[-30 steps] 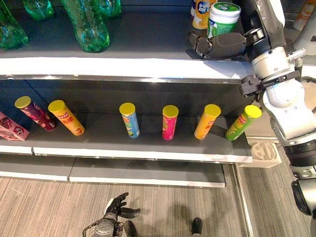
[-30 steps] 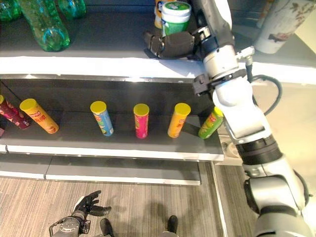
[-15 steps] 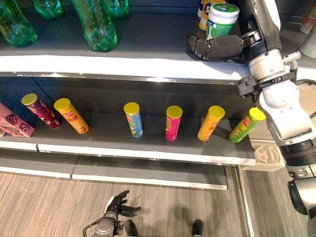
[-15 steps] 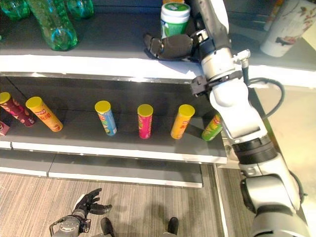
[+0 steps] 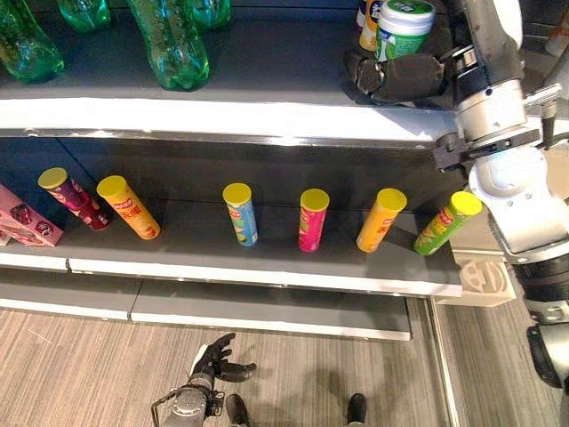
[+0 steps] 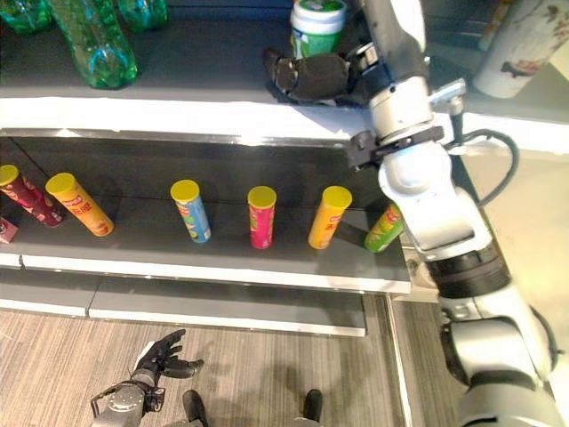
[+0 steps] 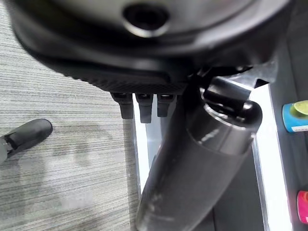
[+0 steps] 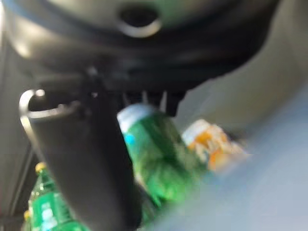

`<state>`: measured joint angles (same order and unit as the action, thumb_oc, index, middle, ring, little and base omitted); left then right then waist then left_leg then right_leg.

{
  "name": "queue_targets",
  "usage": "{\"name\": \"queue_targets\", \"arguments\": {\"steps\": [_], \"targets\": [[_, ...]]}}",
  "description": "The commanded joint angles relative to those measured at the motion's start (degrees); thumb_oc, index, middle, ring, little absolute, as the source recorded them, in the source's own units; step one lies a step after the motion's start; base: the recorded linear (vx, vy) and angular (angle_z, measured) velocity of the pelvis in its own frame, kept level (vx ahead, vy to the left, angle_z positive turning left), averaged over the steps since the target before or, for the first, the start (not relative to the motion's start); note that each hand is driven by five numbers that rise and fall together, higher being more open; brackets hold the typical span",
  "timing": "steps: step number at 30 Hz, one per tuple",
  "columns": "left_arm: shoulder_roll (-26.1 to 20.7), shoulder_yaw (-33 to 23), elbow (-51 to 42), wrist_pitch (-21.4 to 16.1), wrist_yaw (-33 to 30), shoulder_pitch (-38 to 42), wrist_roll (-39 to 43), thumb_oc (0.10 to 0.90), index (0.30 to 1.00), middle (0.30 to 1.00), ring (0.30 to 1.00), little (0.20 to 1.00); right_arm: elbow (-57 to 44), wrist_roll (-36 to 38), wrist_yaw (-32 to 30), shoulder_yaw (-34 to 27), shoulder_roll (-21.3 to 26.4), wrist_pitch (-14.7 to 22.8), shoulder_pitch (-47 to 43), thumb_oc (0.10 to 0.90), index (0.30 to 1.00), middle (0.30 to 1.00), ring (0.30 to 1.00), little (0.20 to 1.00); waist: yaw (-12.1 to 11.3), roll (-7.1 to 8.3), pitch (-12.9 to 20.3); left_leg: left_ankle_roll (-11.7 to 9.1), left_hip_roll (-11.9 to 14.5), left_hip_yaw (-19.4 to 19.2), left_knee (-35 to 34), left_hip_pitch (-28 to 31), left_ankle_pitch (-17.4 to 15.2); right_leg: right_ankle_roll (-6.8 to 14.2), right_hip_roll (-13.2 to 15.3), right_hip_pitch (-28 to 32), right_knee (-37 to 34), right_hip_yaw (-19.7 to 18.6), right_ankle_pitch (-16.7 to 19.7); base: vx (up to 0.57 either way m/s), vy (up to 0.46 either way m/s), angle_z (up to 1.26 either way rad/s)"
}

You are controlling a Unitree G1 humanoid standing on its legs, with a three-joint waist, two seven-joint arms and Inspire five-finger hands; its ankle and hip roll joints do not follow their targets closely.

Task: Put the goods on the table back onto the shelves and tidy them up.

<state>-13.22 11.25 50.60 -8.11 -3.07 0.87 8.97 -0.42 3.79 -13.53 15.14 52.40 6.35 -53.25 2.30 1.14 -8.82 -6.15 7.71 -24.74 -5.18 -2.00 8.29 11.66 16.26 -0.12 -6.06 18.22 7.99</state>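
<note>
Shelves are seen from above, three dark boards with white front edges. Up on the top shelf at the right, the right hand is laid on its side just in front of a green tub with a white lid, with the fingers bent toward the left. Whether the tub is actually gripped can't be told from the head views; in the right wrist view the tub is seen just past the thumb and fingertips, too blurred to judge contact, so the grip is left as unknown. An orange and yellow container is parked just behind the tub, touching or nearly so.

Green plastic bottles are lined up at the left end of the same top shelf.

On the middle shelf a row of chip cans is spread out, all with yellow lids: a maroon can, an orange can, a blue can, a pink can, a yellow can and a green can at the right end. A pink box is set at the far left.

Down low by the wood-look floor, the left hand is held with fingers spread loosely and nothing in it.
</note>
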Motion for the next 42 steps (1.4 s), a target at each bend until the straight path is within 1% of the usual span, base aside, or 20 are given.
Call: {"name": "queue_targets", "arguments": {"steps": [1, 5, 6, 7, 8, 9, 12, 16, 20, 24, 30, 32, 34, 35, 36, 37, 38, 39, 40, 42], "targets": [[-3.78, 3.87, -2.97, -2.32, 0.50, 3.53, 1.10, 0.800, 0.900, 0.900, 0.900, 0.900, 0.62, 10.29, -3.71, -8.30, 6.14, 7.54, -15.54, 0.800, 0.900, 0.900, 0.900, 0.900, -1.69, 2.21, 0.50, -1.79, -0.34, -0.65, 0.18, 7.98, -9.92, 3.34, 3.37, -3.28, 3.36, -1.28, 0.88, 0.00, 0.000, 0.00], [-4.59, 4.33, -3.41, -2.50, 1.41, 3.30, 1.77, 0.800, 0.900, 0.900, 0.900, 0.900, 1.78, 24.59, 1.23, -6.80, 10.60, 10.93, -16.04, 0.800, 0.900, 0.900, 0.900, 0.900, -0.91, 3.44, 0.74, -1.86, -0.25, -0.99, 0.18, 7.71, -9.89, 3.34, 2.99, -4.02, 3.59, -1.71, 1.48, -0.03, 0.018, -0.03], [-4.44, 4.44, -1.25, -3.36, 1.23, 3.04, 1.25, 0.800, 0.900, 0.900, 0.900, 0.900, 2.29, 29.37, 3.57, -6.50, 10.51, 12.23, -15.25, 0.800, 0.900, 0.900, 0.900, 0.900, -0.60, 3.65, 0.70, -2.02, -0.08, -1.15, 0.18, 7.92, -10.10, 3.34, 2.76, -4.04, 3.71, -1.82, 1.48, -0.04, 0.010, -0.03], [-4.00, 4.88, 2.00, -3.76, 1.57, 2.96, 0.12, 0.800, 0.900, 0.900, 0.900, 0.900, 3.15, 35.50, 5.41, -6.84, 11.50, 13.27, -15.05, 0.800, 0.900, 0.900, 0.900, 0.900, -0.39, 4.62, 0.88, -2.14, -0.03, -1.47, 0.18, 7.62, -9.91, 3.34, 2.69, -4.53, 3.73, -2.02, 1.89, -0.04, 0.010, -0.07], [-3.64, 5.08, 3.05, -3.61, 1.17, 3.36, -0.32, 0.800, 0.900, 0.900, 0.900, 0.900, 3.37, 37.72, 6.25, -6.34, 12.12, 13.53, -15.24, 0.800, 0.900, 0.900, 0.900, 0.900, -0.24, 5.07, 0.90, -2.21, 0.06, -1.55, 0.18, 7.45, -9.88, 3.34, 2.61, -4.72, 3.78, -2.13, 1.95, -0.04, 0.009, -0.13], [-3.55, 5.11, 3.17, -3.66, 1.12, 3.46, -0.36, 0.800, 0.900, 0.900, 0.900, 0.900, 3.57, 37.97, 6.46, -6.22, 12.25, 13.62, -15.42, 0.800, 0.900, 0.900, 0.900, 0.900, -0.28, 5.04, 0.91, -2.21, 0.04, -1.57, 0.18, 7.41, -9.87, 3.34, 2.62, -4.78, 3.79, -2.16, 1.95, -0.02, 0.000, -0.12], [-2.96, 5.62, 4.74, -3.75, 0.55, 4.45, -0.98, 0.800, 0.900, 0.900, 0.900, 0.900, 3.61, 42.46, 7.78, -5.18, 14.41, 14.98, -16.28, 0.800, 0.900, 0.900, 0.900, 0.900, 0.36, 6.27, 0.92, -2.39, 0.33, -1.98, 0.18, 7.17, -9.79, 3.34, 2.50, -5.30, 3.83, -2.51, 2.58, -0.03, -0.005, -0.07], [-2.66, 5.49, 5.38, -3.85, -0.01, 5.10, -0.92, 0.800, 0.900, 0.900, 0.900, 0.900, 3.95, 42.71, 7.31, -4.50, 16.76, 15.58, -17.38, 0.800, 0.900, 0.900, 0.900, 0.900, 0.89, 7.19, 0.88, -2.37, 0.35, -2.35, 0.18, 6.97, -9.86, 3.34, 2.25, -5.97, 3.89, -3.15, 2.98, -0.01, 0.001, -0.04], [-2.30, 5.09, 6.07, -3.88, -0.31, 4.83, -1.83, 0.800, 0.900, 0.900, 0.900, 0.900, 3.87, 42.24, 6.71, -6.68, 20.54, 15.99, -15.07, 0.800, 0.900, 0.900, 0.900, 0.900, 2.03, 7.80, 0.62, -2.39, 0.34, -2.95, 0.18, 7.25, -10.36, 3.34, 2.07, -6.73, 4.05, -4.10, 3.58, -0.01, 0.021, -0.12], [-2.01, 4.84, 6.45, -3.82, -0.63, 5.71, -2.87, 0.800, 0.900, 0.900, 0.900, 0.900, 3.23, 42.10, 7.00, -10.80, 21.96, 16.01, -9.13, 0.800, 0.900, 0.900, 0.900, 0.900, 3.21, 8.52, 0.38, -2.32, 0.22, -3.25, 0.18, 6.83, -10.13, 3.34, 2.15, -7.77, 4.14, -4.74, 4.38, 0.00, 0.007, -0.05], [-1.86, 4.52, 6.00, -3.79, -0.83, 7.07, -3.34, 0.800, 0.900, 0.900, 0.900, 0.900, -1.69, 40.32, 7.06, -19.54, 23.67, 16.25, 1.25, 0.800, 0.900, 0.900, 0.900, 0.900, 5.07, 9.14, -0.05, -2.16, 0.15, -3.45, 0.18, 6.36, -10.21, 3.34, 1.79, -9.55, 4.75, -6.63, 5.23, -0.01, 0.019, -0.14], [-1.57, 4.63, 6.48, -3.70, -0.78, 7.52, -4.47, 0.800, 0.900, 0.900, 0.900, 0.900, -5.65, 37.98, 6.65, -25.46, 25.38, 16.98, 6.70, 0.800, 0.900, 0.900, 0.900, 0.900, 6.61, 9.43, -0.12, -2.07, 0.08, -4.10, 0.18, 6.23, -10.39, 3.34, 1.58, -10.65, 4.76, -7.63, 5.60, 0.01, 0.036, -0.20], [-1.54, 4.66, 6.62, -3.77, -0.65, 7.64, -4.92, 0.800, 0.900, 0.900, 0.900, 0.900, -6.65, 37.46, 6.37, -27.59, 26.06, 17.36, 8.37, 0.800, 0.900, 0.900, 0.900, 0.900, 7.17, 9.48, -0.15, -2.04, 0.03, -4.32, 0.18, 6.19, -10.42, 3.34, 1.39, -11.12, 4.77, -8.05, 6.00, 0.00, 0.021, -0.23], [-1.56, 4.63, 6.72, -3.81, -0.45, 7.65, -5.48, 0.800, 0.900, 0.900, 0.900, 0.900, -7.61, 36.54, 6.03, -30.50, 27.29, 17.59, 10.60, 0.800, 0.900, 0.900, 0.900, 0.900, 7.91, 9.38, -0.20, -2.08, 0.23, -4.65, 0.18, 6.31, -10.66, 3.34, 1.11, -11.42, 4.81, -8.37, 6.30, 0.00, 0.020, -0.26], [-1.59, 4.27, 6.90, -3.77, -0.28, 8.00, -6.03, 0.800, 0.900, 0.900, 0.900, 0.900, -8.87, 35.33, 5.37, -35.24, 28.85, 18.19, 14.67, 0.800, 0.900, 0.900, 0.900, 0.900, 9.73, 9.62, -0.26, -2.09, 0.38, -5.44, 0.18, 6.24, -10.73, 3.34, 0.50, -12.37, 4.80, -9.08, 7.53, 0.01, 0.023, -0.16], [-1.81, 4.63, 6.92, -3.77, -0.28, 8.12, -6.04, 0.800, 0.900, 0.900, 0.900, 0.900, -9.27, 35.36, 5.39, -37.11, 28.72, 18.19, 16.56, 0.800, 0.900, 0.900, 0.900, 0.900, 9.30, 9.81, -0.26, -2.09, 0.39, -5.51, 0.18, 6.15, -10.73, 3.34, 0.47, -12.50, 4.79, -9.15, 7.58, -0.01, -0.005, -0.12], [-1.69, 3.52, 7.10, -3.74, -0.09, 8.37, -6.78, 0.800, 0.900, 0.900, 0.900, 0.900, -9.46, 33.11, 4.26, -42.34, 30.29, 18.45, 21.48, 0.800, 0.900, 0.900, 0.900, 0.900, 12.32, 9.91, -0.05, -2.25, 0.88, -6.75, 0.18, 5.88, -10.60, 3.34, -0.21, -13.63, 4.86, -9.48, 9.66, -0.02, -0.032, -0.27], [-2.14, 3.80, 6.93, -3.73, 0.08, 8.68, -7.11, 0.800, 0.900, 0.900, 0.900, 0.900, -10.57, 32.33, 4.02, -49.06, 29.75, 18.39, 28.57, 0.800, 0.900, 0.900, 0.900, 0.900, 12.97, 10.07, 0.11, -2.33, 1.34, -7.25, 0.18, 5.32, -10.36, 3.34, -0.62, -14.35, 4.98, -9.53, 10.68, -0.03, -0.040, -0.40], [-2.29, 3.40, 6.68, -3.64, 0.23, 8.68, -7.30, 0.800, 0.900, 0.900, 0.900, 0.900, -11.06, 31.17, 3.73, -51.78, 29.53, 18.23, 31.63, 0.800, 0.900, 0.900, 0.900, 0.900, 14.19, 9.94, 0.22, -2.33, 1.98, -7.80, 0.18, 5.02, -10.07, 3.34, -0.99, -14.81, 5.23, -9.41, 10.75, -0.03, -0.022, -0.50], [-2.92, 3.87, 6.32, -3.59, 0.11, 9.17, -7.33, 0.800, 0.900, 0.900, 0.900, 0.900, -12.27, 30.28, 3.30, -56.93, 28.71, 18.27, 36.78, 0.800, 0.900, 0.900, 0.900, 0.900, 13.95, 9.87, 0.24, -2.31, 2.68, -8.50, 0.18, 4.48, -9.76, 3.34, -1.21, -15.21, 5.54, -8.69, 10.15, 0.01, 0.021, -0.51]]}}
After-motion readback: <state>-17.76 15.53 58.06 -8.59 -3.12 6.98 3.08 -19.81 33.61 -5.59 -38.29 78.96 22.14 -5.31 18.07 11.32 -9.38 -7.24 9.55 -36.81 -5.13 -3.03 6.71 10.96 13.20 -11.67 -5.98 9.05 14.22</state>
